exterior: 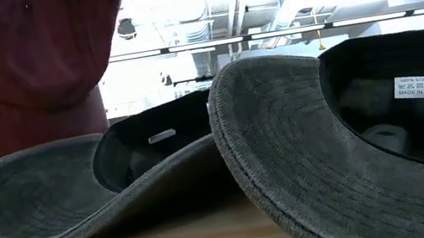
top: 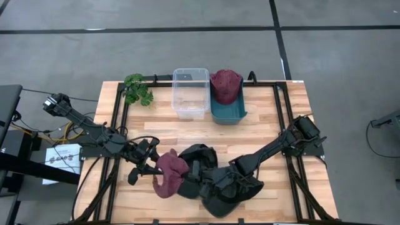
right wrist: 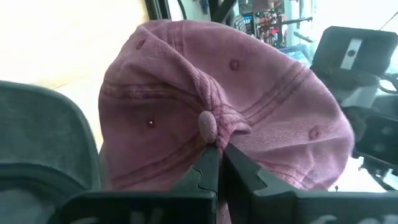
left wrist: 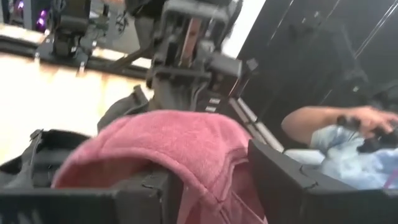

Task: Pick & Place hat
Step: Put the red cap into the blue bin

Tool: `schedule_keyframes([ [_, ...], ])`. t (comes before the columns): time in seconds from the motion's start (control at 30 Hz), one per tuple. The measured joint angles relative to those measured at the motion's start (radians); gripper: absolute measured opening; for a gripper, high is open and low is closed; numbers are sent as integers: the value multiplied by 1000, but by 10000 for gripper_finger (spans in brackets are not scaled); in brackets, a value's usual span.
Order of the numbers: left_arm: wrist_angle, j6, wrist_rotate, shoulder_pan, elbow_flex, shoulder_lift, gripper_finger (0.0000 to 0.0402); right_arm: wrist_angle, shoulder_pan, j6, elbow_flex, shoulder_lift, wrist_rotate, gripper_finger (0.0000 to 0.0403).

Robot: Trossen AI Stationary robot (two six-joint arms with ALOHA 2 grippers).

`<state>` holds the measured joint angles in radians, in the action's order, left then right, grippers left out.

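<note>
A maroon cap (top: 170, 177) is held by my right gripper above the table's near middle; in the low view the cap (exterior: 19, 65) hangs clear of the wood. My left gripper (top: 152, 165) stands at the cap's left side, its fingers part open around the cloth (left wrist: 211, 186). My right gripper (top: 190, 174) reaches in from the right and is shut at the crown (right wrist: 236, 93). Two dark hats (top: 201, 156) (top: 228, 195) lie under the right arm, brims on the table (exterior: 50, 196) (exterior: 355, 137). My left gripper has the cap's cloth (left wrist: 214, 180) only loosely between its two part-open fingers (left wrist: 273, 180), coming level from the table's left; which part of the cap, I cannot tell. My right gripper pinches a fold of the crown just beside the top button (right wrist: 208, 124) between its fingertips (right wrist: 208, 165), coming roughly level from the right. The cap is lifted clear.
At the far middle a teal bin (top: 219, 114) holds another maroon cap (top: 225, 84), beside a clear plastic box (top: 190, 94) and a green plant (top: 137, 89). A person's hand (left wrist: 367, 121) shows in the room beyond the table.
</note>
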<state>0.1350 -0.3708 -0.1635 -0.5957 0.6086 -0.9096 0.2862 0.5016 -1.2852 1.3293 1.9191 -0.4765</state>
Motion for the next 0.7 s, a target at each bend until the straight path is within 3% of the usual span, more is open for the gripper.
schedule_keyframes([
  [0.23, -149, -44, -11, -25, 0, 0, 157, -124, 41, 55, -1, -58, -24, 0],
  [0.7, -338, -117, -221, -32, 0, 0, 107, -401, 111, 265, -1, -231, 35, 0],
])
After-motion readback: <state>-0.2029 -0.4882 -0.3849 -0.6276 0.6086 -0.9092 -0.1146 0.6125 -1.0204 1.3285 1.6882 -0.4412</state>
